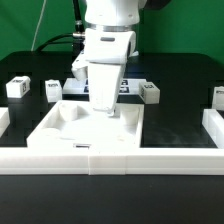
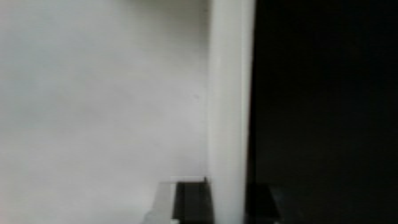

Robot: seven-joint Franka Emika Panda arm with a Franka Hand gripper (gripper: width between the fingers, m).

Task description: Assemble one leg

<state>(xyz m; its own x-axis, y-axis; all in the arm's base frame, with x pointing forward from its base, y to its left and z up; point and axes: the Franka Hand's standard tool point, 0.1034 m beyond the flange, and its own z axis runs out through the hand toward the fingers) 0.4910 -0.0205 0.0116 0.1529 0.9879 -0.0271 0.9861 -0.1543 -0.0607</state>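
- tray [image 1: 45, 128]: looks like white plastic, smooth and matt, softly shaded with no glare.
- leg [image 1: 53, 90], one of the small blocks beyond the tray: same white plastic look, with a flat printed black-and-white tag.
- bench [image 1: 110, 195] under the tray: black, matt, even.
- arm [image 1: 108, 45] casing above the tray: white, smooth, faintly glossy.
- backdrop [image 1: 30, 30] behind the tray: green, matt; material unclear.

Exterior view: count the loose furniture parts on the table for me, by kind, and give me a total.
legs: 4 (the one at the exterior view's right edge is partly cut off)
tray-like part: 1
Total: 5
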